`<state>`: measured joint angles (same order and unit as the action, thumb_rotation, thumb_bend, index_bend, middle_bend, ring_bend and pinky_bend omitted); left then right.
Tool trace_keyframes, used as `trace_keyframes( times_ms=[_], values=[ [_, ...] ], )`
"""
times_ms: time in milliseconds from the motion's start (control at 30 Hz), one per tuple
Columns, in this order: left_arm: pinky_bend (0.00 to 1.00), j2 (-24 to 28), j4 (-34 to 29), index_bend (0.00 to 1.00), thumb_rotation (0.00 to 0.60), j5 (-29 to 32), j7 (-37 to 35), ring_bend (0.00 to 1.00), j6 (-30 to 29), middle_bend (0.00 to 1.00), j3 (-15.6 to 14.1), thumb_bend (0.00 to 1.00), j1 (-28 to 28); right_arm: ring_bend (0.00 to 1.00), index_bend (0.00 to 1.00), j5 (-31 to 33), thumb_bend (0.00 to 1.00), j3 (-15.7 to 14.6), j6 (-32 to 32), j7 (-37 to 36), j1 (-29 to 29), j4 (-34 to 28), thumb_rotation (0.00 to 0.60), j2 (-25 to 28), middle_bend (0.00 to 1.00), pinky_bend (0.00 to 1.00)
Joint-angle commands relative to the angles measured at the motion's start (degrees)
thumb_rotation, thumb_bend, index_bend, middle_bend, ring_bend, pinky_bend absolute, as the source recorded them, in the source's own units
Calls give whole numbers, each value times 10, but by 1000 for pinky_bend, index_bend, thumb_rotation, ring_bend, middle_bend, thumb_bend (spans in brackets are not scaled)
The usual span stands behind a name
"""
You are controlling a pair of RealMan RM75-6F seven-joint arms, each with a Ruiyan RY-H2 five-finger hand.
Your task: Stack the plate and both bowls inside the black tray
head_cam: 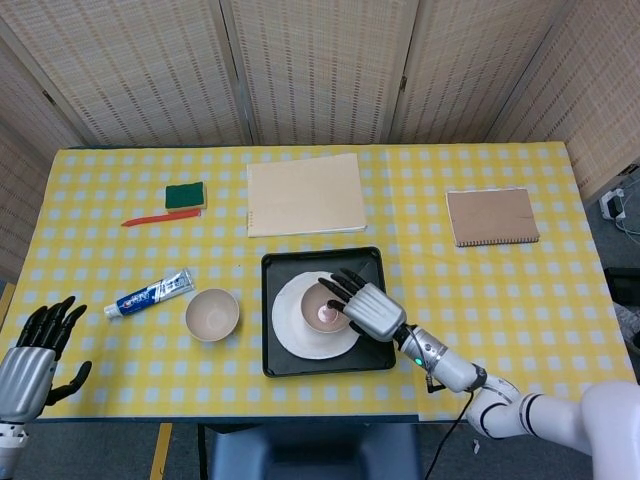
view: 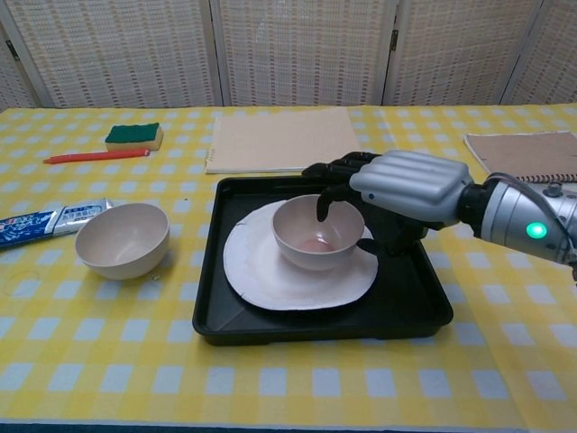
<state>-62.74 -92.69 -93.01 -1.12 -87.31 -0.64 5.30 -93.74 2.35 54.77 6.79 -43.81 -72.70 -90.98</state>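
A black tray [head_cam: 375,262] [view: 410,311] sits at the front middle of the table with a white plate [head_cam: 298,335] [view: 261,271] lying inside it. A beige bowl [head_cam: 322,304] [view: 302,244] with a pinkish bottom stands upright on the plate. My right hand [head_cam: 366,306] [view: 406,188] has let go of its right rim, with fingers inside and the thumb outside. A second beige bowl [head_cam: 212,314] [view: 122,239] stands on the table left of the tray. My left hand [head_cam: 35,352] hangs off the table's front left corner, holding nothing, fingers spread.
A toothpaste tube [head_cam: 150,293] [view: 50,219] lies left of the loose bowl. Behind it are a green sponge [head_cam: 185,194] [view: 133,135] and a red pen [head_cam: 158,218] [view: 95,156]. A pale notepad [head_cam: 305,193] [view: 281,138] lies behind the tray, and a brown notebook [head_cam: 491,215] [view: 523,153] at the right.
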Motion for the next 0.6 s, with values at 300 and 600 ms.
trace_keyframes(
  times_ms=[300, 600],
  values=[
    [0, -6, 0, 0, 600, -6, 11, 0, 6, 0, -4, 417, 2, 0, 55, -14, 404, -48, 174, -19, 124, -145, 600, 148, 0, 0],
    [0, -15, -6, 0, 600, -8, 39, 0, 19, 0, -10, 417, 5, 0, 0, 19, 366, -109, 308, -8, 278, -176, 600, 236, 0, 0]
  ],
)
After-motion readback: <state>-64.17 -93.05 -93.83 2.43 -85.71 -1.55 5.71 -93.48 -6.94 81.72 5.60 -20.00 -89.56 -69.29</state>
